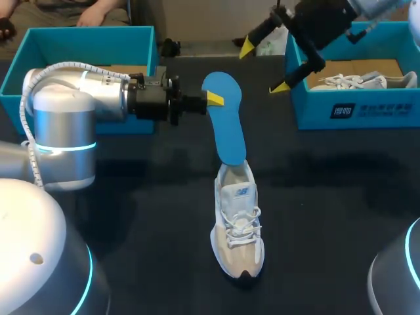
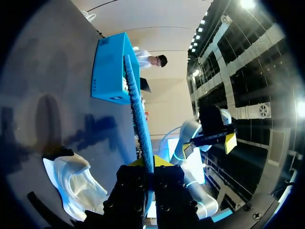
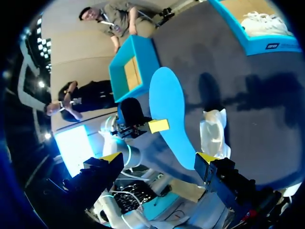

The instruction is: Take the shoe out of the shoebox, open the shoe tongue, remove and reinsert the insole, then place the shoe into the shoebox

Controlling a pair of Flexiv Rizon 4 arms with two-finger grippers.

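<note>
A beige and white shoe stands on the black table, toe towards me. My left gripper is shut on the edge of a blue insole and holds it up at a slant. The insole's lower end is clear of the shoe's heel opening. In the left wrist view the insole runs edge-on out from between the fingers, with the shoe beside them. My right gripper hangs open above the table beyond the insole, holding nothing. From the right wrist the insole and shoe lie ahead of the spread fingers.
A blue shoebox at the back right holds another white shoe. A second blue box stands at the back left behind my left arm. Bare black tabletop lies on both sides of the shoe.
</note>
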